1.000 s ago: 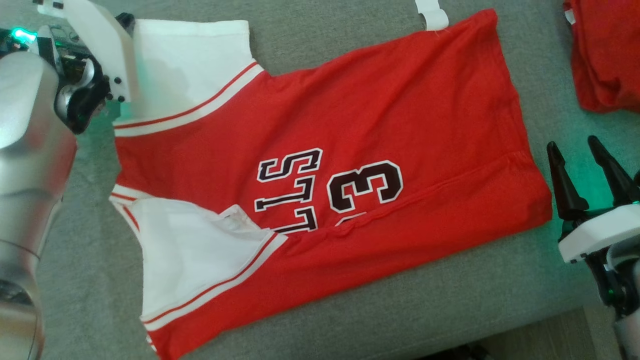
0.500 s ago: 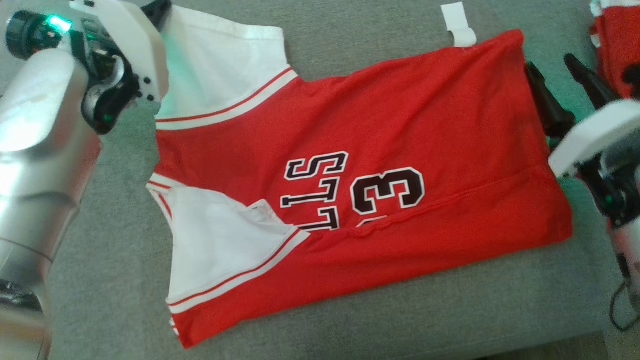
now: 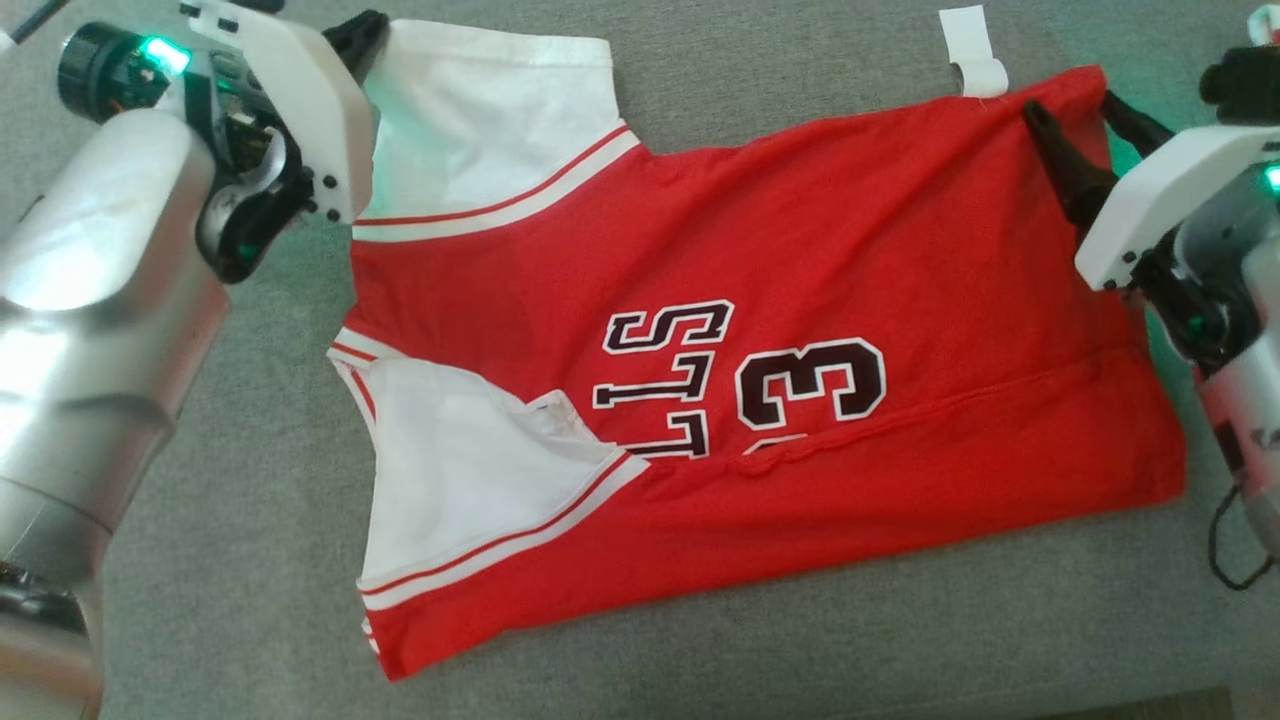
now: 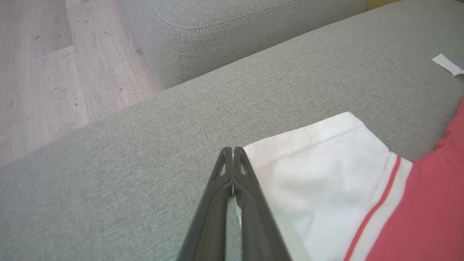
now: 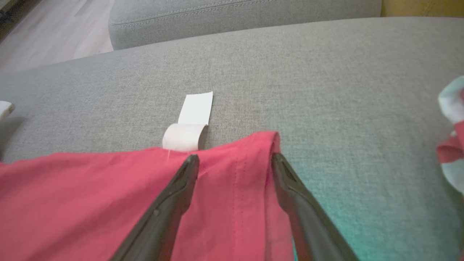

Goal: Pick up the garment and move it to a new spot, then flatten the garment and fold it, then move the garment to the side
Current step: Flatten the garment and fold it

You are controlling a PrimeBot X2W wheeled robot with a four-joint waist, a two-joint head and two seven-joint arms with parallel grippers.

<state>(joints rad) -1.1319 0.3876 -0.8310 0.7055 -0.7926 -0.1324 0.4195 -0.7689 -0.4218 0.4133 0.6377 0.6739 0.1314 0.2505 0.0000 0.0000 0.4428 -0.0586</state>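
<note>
The garment is a red jersey with white sleeves and dark lettering, lying spread flat on a grey sofa cushion. My left gripper is at the far corner of the upper white sleeve. In the left wrist view its fingers are shut, with a sliver of white cloth between them at the sleeve's edge. My right gripper stands open over the far corner of the red hem. In the right wrist view the gripper straddles that hem corner, one finger on each side.
A white label sticks out from the jersey's far side edge onto the cushion, and shows by the right fingers as a curled label. Another red and white garment lies at the right. Wooden floor lies beyond the cushion's edge.
My right gripper has moved from beside the near end of the hem up to its far corner, still open. The left gripper stays shut at the sleeve. The head camera has shifted.
</note>
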